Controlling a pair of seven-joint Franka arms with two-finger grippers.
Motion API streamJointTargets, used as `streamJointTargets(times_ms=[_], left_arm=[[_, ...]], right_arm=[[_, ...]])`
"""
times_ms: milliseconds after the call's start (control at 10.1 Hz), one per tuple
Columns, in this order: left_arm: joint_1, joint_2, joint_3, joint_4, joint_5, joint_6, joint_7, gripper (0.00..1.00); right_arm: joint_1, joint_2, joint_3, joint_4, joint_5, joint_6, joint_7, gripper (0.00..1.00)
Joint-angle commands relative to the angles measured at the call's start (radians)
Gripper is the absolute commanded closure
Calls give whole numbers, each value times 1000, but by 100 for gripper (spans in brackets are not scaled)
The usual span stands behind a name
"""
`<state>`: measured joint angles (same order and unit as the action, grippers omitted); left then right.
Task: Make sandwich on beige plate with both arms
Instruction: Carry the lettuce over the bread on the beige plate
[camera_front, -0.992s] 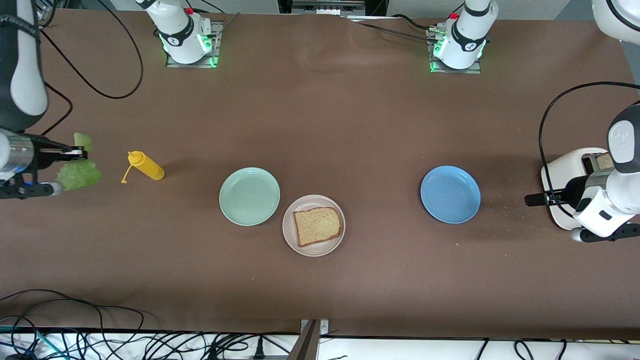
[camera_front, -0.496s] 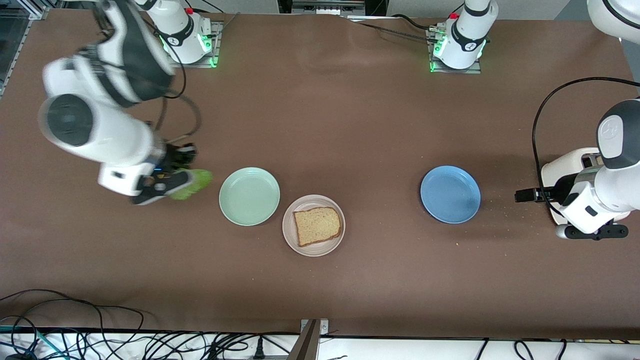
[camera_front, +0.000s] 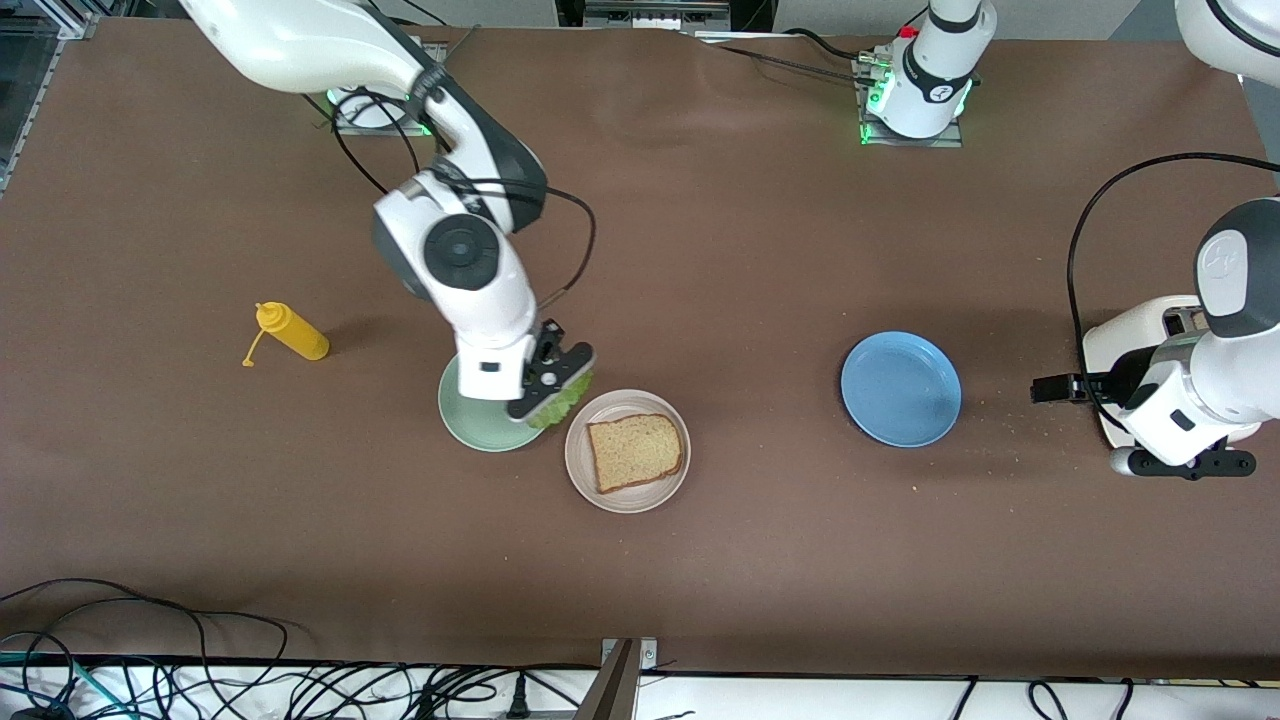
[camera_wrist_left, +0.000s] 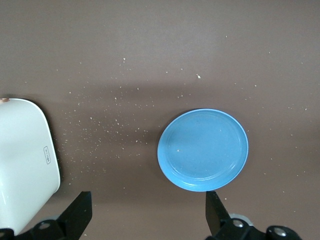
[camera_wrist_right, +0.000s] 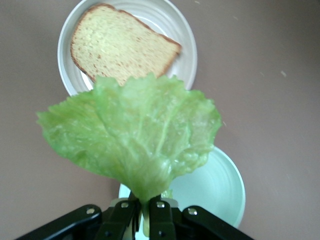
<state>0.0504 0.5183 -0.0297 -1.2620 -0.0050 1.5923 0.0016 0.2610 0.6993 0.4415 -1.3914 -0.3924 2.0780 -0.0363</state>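
Brown wholegrain bread slice (camera_front: 635, 452) lies on the round pale beige plastic plate (camera_front: 580, 470) near the worktop's middle. Right tool (camera_front: 553, 393), over the mint-green plate (camera_front: 470, 425), pinches a ruffled green lettuce leaf (camera_wrist_right: 132, 135) (stem between its fingers). Left tool (camera_wrist_left: 147, 217) hangs spread beside the blue plate (camera_front: 901, 389).

surface (camera_front: 700, 250): wide, covered edge to edge in a matte brown sheet, lightly creased near the top edge
crumbs (camera_wrist_left: 100, 130): pale specks scattered on the brown toward the left arm's end
cables (camera_front: 150, 680): black tangle along the near edge, over a white strip
light: even and soft, faint shadows only
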Motion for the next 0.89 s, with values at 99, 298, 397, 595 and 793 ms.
streamJointTargets(times_ms=[99, 298, 397, 595, 793], left_arm=[[-1, -18, -6, -17, 56, -6, 17, 0], [-1, -18, -6, -17, 56, -6, 17, 0], [-1, -17, -6, -17, 56, -6, 15, 0], [-1, -15, -6, -17, 56, -6, 15, 0], [0, -14, -6, -17, 56, -6, 12, 0]], right_arm=[[72, 123, -3, 38, -164, 204, -20, 100], [75, 175, -3, 37, -235, 296, -72, 100], [80, 205, -3, 38, -250, 350, -114, 100], [118, 235, -33, 43, -278, 384, -122, 100], [129, 235, -37, 43, -286, 383, -126, 100]])
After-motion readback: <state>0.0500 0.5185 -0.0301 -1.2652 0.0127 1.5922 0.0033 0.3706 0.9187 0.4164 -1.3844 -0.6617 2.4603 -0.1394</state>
